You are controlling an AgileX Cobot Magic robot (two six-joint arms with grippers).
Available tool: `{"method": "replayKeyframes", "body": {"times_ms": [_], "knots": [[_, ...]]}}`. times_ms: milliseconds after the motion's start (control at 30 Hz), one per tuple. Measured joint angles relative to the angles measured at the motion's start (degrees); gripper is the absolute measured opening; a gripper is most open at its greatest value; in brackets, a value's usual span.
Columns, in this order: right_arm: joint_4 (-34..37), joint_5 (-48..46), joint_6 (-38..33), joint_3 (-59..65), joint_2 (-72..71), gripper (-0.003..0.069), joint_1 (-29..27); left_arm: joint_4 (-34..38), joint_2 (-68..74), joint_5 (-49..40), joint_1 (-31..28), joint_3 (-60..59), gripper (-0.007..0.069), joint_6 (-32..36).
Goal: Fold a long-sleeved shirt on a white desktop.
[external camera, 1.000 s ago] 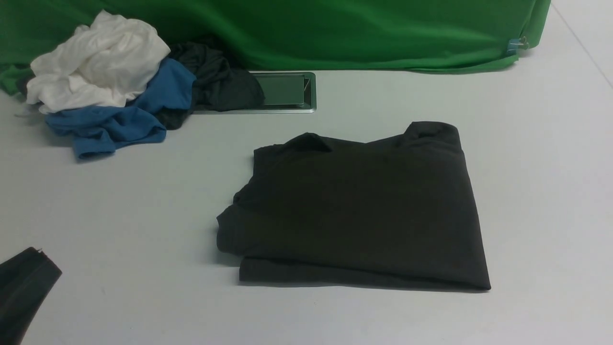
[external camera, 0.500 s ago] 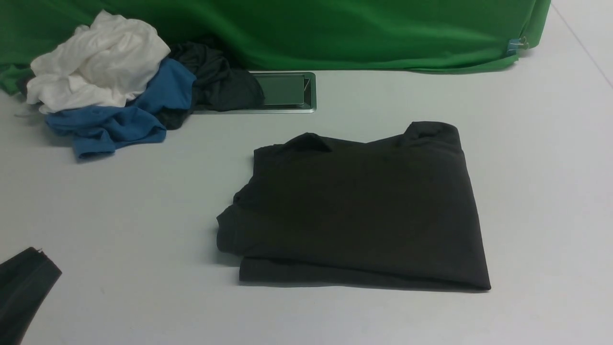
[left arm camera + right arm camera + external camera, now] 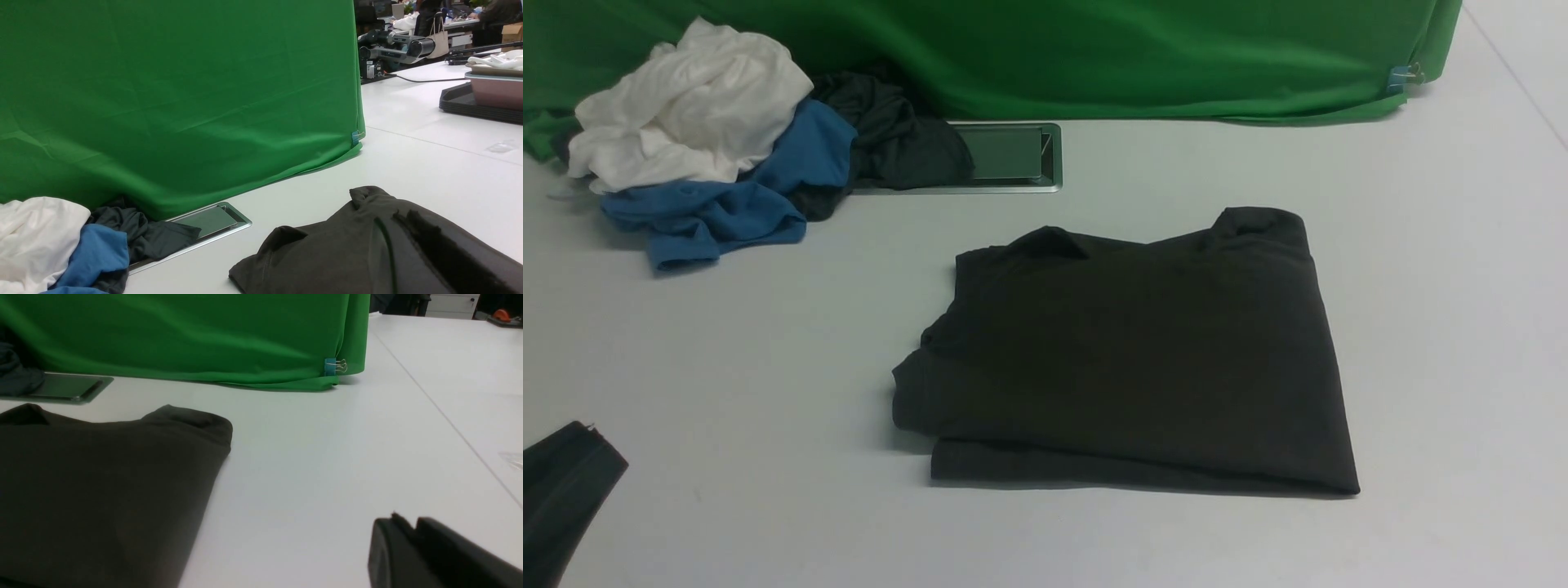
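Lying folded at the table's [image 3: 1421,327] centre, the long-sleeved shirt [image 3: 1127,359] needs only squaring; our left jaws are shut, and whether our right are open or shut we cannot tell, though both are empty.

No text, label, brand, number or sign is showing legibly in any view. The folded long-sleeved shirt [image 3: 1127,359] is lying with a plain dark surface facing up, and no print is showing on it. The small blue tag [image 3: 330,366] clipped at the corner of the green backdrop [image 3: 1045,57] is appearing blank. The items on the distant desks in the left wrist view are looking too small and blurred for any lettering to be read.
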State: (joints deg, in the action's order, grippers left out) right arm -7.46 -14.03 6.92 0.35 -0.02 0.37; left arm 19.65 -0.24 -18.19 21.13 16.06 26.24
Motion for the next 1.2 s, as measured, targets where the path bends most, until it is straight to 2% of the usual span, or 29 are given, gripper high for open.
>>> {"method": "replayKeyframes", "body": {"times_ms": [133,233,267,367,500,700,1200], "knots": [[0.00,0.00,0.00,0.00,0.00,0.0113,0.00,-2.45,0.00,3.80,-1.47,-1.74,0.0020,-0.06],[0.00,0.00,0.00,0.00,0.00,0.0120,0.00,-3.96,0.00,9.74,-8.15,-4.87,0.0020,-0.06],[0.00,0.00,0.00,0.00,0.00,0.0120,0.00,-3.96,0.00,9.93,-9.29,-5.08,0.0020,-0.06],[0.00,0.00,0.00,0.00,0.00,0.0131,0.00,-2.98,0.05,9.71,-18.86,-8.95,0.0020,-0.06],[0.00,0.00,0.00,0.00,0.00,0.0140,0.00,-1.47,0.05,6.99,-23.71,-14.19,0.0020,-0.39],[0.00,0.12,0.00,0.00,0.00,0.0146,0.00,0.43,0.10,2.40,-23.70,-16.44,0.0020,-2.34],[0.00,0.24,1.05,0.00,-0.06,0.0172,0.00,1.22,0.10,2.59,-22.69,-16.44,0.0020,-2.34]]}}
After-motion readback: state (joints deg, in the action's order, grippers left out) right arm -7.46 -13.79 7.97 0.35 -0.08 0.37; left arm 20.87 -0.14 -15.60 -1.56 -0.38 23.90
